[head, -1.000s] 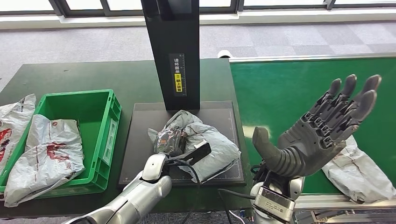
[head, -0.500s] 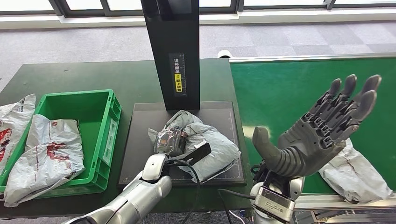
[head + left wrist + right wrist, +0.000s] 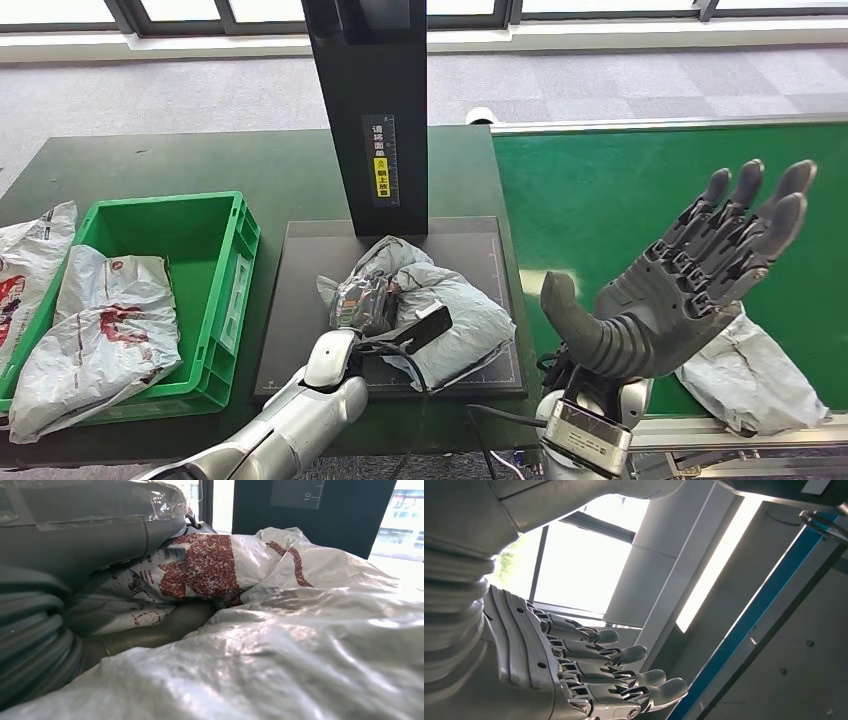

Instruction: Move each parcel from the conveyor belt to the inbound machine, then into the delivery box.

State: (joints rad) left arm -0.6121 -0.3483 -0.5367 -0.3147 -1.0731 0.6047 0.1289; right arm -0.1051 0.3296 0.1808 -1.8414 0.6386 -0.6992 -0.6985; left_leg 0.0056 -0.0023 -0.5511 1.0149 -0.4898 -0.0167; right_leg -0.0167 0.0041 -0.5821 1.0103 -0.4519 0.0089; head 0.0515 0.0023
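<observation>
A crumpled grey parcel [image 3: 450,310] lies on the inbound machine's black plate [image 3: 295,310]. My left hand [image 3: 365,300] is on its left side and grips its folds. In the left wrist view the parcel [image 3: 280,645] with its red print is pressed close against my left hand [image 3: 75,535]. My right hand [image 3: 680,290] is raised, palm up and fingers spread, holding nothing, over the near edge of the green conveyor belt [image 3: 620,190]. The right wrist view shows the right hand [image 3: 574,670] against the ceiling. Another grey parcel [image 3: 755,385] lies on the belt, partly hidden behind my right hand.
The machine's black post [image 3: 370,100] stands behind the plate. Left of it sits the green delivery box [image 3: 235,260] with one parcel [image 3: 100,340] draped inside. A further parcel [image 3: 25,270] lies outside the box's left wall on the dark table [image 3: 200,160].
The parcel on the belt has slid a little left, further behind my right hand. Both hands have stayed put.
</observation>
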